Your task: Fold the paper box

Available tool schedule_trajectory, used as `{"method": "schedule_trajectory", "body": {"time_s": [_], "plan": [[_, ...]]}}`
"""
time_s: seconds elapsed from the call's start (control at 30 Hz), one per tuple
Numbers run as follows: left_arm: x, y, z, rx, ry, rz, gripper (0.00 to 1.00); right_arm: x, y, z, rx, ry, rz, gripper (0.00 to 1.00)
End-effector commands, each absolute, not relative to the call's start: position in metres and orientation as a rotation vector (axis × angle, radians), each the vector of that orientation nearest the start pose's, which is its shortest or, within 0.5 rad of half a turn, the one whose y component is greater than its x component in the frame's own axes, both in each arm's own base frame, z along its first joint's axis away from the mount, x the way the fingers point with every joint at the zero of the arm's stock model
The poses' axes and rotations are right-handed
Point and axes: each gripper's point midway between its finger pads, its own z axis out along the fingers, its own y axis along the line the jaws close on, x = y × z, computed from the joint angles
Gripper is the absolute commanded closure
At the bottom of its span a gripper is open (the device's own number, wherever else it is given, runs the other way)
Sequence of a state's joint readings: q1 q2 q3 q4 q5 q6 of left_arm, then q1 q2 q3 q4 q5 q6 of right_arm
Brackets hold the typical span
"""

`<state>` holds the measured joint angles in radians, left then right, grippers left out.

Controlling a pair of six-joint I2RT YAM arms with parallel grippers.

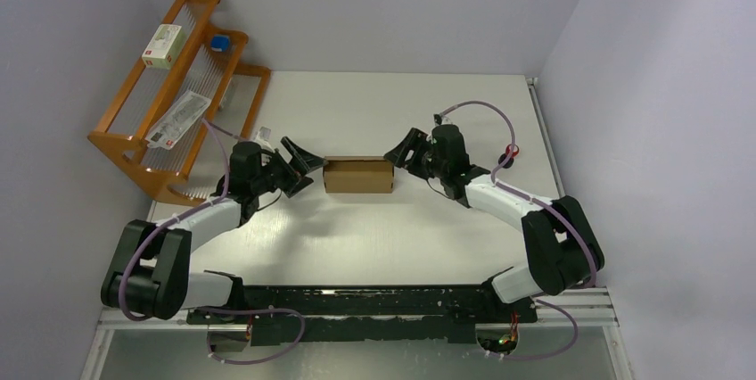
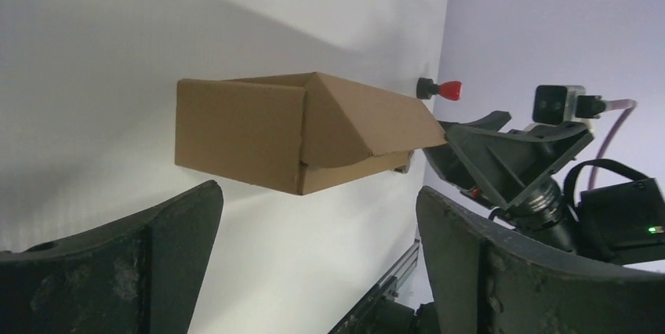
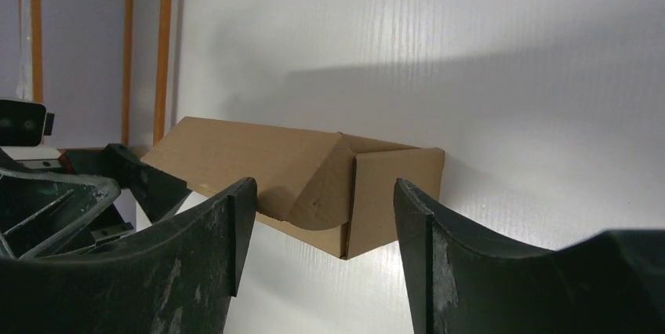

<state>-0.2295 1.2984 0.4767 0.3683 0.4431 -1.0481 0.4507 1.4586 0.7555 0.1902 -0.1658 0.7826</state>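
now the paper box (image 1: 358,176) sits partly folded in the middle of the counter (image 1: 392,237) — left fingers (image 2: 118,271) spread wide just off its left end, right fingers (image 3: 180,263) apart near its right end — neither pair clamps it.

paper box (image 1: 358,176) betw. fingers (image 1: 301,153)

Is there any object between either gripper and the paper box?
Nothing visible does. The paper box lies between the open left gripper and the open right gripper, and each faces one end of it directly.
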Motion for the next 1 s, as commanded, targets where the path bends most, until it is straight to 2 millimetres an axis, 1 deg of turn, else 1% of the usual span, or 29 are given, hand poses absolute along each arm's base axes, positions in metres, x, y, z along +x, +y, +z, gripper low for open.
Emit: {"method": "schedule_trajectory", "body": {"time_s": [0.0, 0.13, 0.33, 0.43, 0.57, 0.7, 0.9, 0.97], "plan": [[0.321, -0.191, 0.138, -0.541, 2.035, -1.317, 0.03, 0.343, 0.232, 0.107, 0.283, 2.187, 0.932, 0.34], [0.321, -0.190, 0.135, -0.541, 2.030, -1.302, 0.09, 0.337, 0.231, 0.098, 0.284, 2.191, 0.950, 0.40], [0.320, -0.193, 0.127, -0.517, 2.062, -1.279, 0.14, 0.328, 0.228, 0.089, 0.282, 2.192, 0.957, 0.41], [0.319, -0.195, 0.121, -0.509, 2.073, -1.274, 0.18, 0.325, 0.227, 0.087, 0.277, 2.189, 0.960, 0.41], [0.321, -0.199, 0.119, -0.486, 2.085, -1.284, 0.24, 0.323, 0.227, 0.084, 0.267, 2.191, 0.963, 0.42], [0.324, -0.206, 0.122, -0.444, 2.092, -1.295, 0.24, 0.322, 0.227, 0.082, 0.265, 2.192, 0.966, 0.42], [0.329, -0.206, 0.117, -0.430, 2.113, -1.254, 0.27, 0.321, 0.228, 0.078, 0.261, 2.202, 0.966, 0.43], [0.329, -0.208, 0.119, -0.428, 2.103, -1.274, 0.28, 0.321, 0.228, 0.077, 0.256, 2.205, 0.964, 0.43]]}}
